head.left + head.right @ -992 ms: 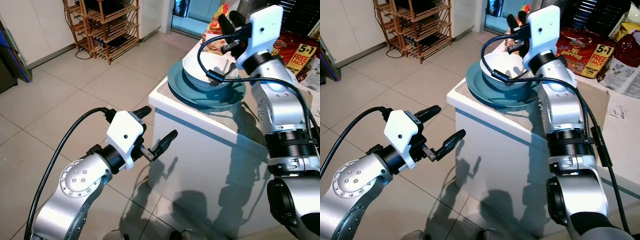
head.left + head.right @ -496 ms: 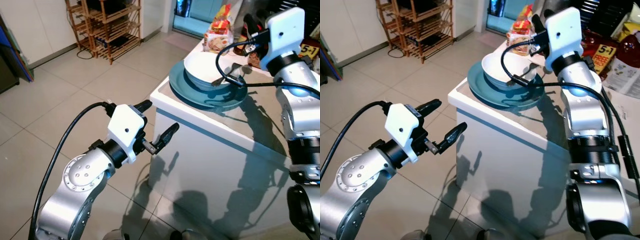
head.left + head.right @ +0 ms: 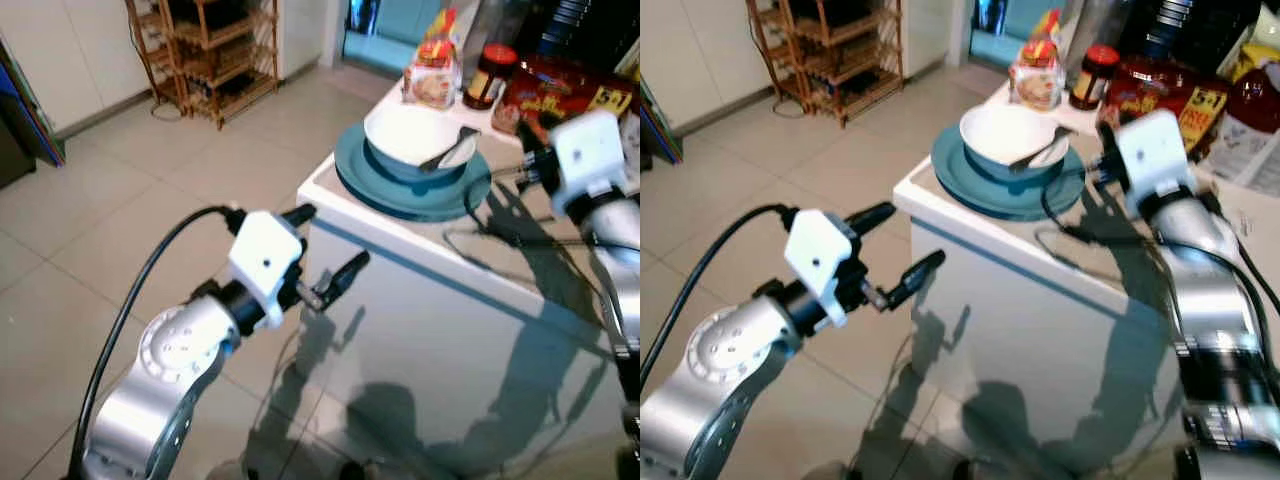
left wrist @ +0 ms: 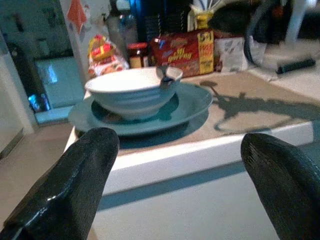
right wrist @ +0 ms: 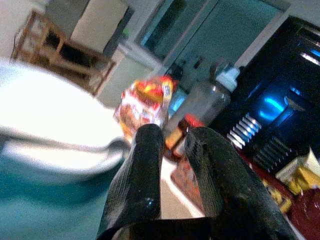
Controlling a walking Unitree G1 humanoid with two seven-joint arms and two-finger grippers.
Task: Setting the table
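A white bowl (image 3: 405, 135) sits on a teal plate (image 3: 400, 200) near the corner of the white counter (image 3: 470, 275). A metal spoon (image 3: 452, 152) leans inside the bowl, handle toward the right. My right gripper (image 3: 527, 162) hovers over the counter just right of the plate, its fingers (image 5: 145, 165) close together with nothing between them. My left gripper (image 3: 336, 237) is open in front of the counter's side, above the level of the top and empty. From the left wrist, the bowl (image 4: 132, 92) and plate (image 4: 192, 102) appear between the spread fingers.
Snack bags (image 3: 432, 75), a red-lidded jar (image 3: 482, 75) and a red packet (image 3: 560, 85) crowd the counter behind the plate. A wooden rack (image 3: 205, 45) stands far left on the tiled floor (image 3: 120, 200). Papers lie at the counter's far right.
My right gripper has pulled back from above the bowl to the right of the plate. The spoon stays in the bowl. The left arm keeps its pose; the camera shifted slightly.
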